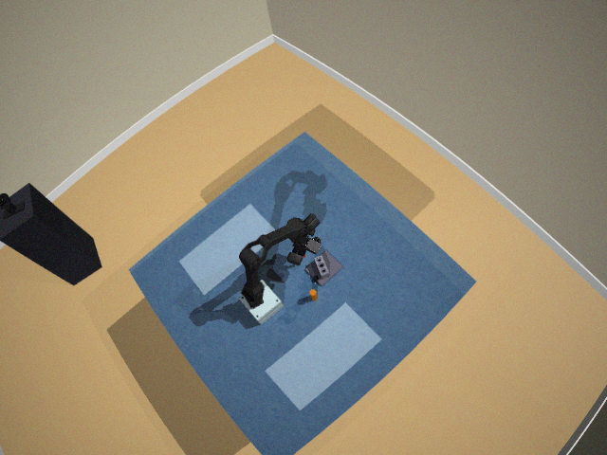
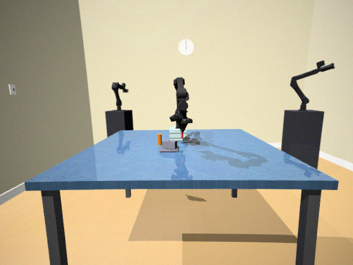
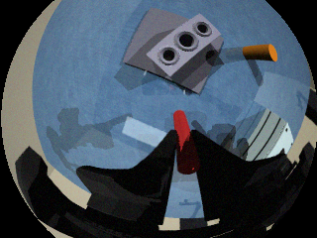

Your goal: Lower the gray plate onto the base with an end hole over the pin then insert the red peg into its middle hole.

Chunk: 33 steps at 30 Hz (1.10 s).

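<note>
The slim red cylindrical peg point(image 3: 182, 139) is pinched between the two black fingers of the tool point(image 3: 185, 159), its lower end pointing down and hanging free above the desk. In the exterior view the red peg point(image 2: 181, 133) hangs just right of, and a little beyond, the plate assembly, not yet over it.

The gray rectangular plate with three round holes in a row point(image 3: 181, 44) lies on the flat gray base point(image 3: 147, 35), and it looks level there. One end hole appears to be filled by the pin, though that is too small to make out with certainty. The middle hole point(image 3: 186, 42) shows dark and open, so nothing has gone into it.

By this reading the first half of the task seems done: the plate is down and seated. The peg has been picked up. What remains is to carry it across to the middle hole, line it up upright, push it fully in and release it.

A short orange cylinder point(image 3: 261, 52) stands on the blue desk point(image 2: 233, 171) just left of the plate in the exterior view, apart from it. Black pedestals carrying other arms stand behind the desk on both sides.
</note>
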{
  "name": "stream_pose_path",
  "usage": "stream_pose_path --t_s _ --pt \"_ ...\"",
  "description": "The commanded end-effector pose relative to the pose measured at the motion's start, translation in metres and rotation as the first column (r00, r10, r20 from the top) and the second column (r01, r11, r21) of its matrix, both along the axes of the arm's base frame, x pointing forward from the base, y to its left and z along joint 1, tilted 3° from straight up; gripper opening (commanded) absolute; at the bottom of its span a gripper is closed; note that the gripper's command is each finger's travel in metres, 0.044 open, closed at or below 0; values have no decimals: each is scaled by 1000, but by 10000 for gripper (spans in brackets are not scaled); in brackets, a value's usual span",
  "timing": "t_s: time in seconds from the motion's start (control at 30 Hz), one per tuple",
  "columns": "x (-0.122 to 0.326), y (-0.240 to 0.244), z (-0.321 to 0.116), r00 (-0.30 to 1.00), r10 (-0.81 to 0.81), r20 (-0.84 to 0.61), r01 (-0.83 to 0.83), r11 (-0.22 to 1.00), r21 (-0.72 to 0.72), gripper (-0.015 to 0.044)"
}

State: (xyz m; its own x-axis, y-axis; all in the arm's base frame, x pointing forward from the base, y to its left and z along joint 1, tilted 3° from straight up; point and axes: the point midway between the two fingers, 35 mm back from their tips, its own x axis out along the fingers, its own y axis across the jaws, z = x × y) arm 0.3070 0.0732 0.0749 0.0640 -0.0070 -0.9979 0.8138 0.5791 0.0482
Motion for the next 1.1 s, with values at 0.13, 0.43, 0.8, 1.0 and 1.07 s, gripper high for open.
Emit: stream_pose_path --t_s 0.13,0.43,0.8,1.0,1.07 --pt "15 -22 4 1000 11 9 -11 1000 5 0" --pt "29 -47 6 1000 20 12 -20 1000 3 0" --pt "43 -79 8 999 30 17 -30 1000 0 0" --pt "44 -81 8 999 30 17 -30 1000 0 0" --pt "44 -81 8 999 30 17 -30 1000 0 0"
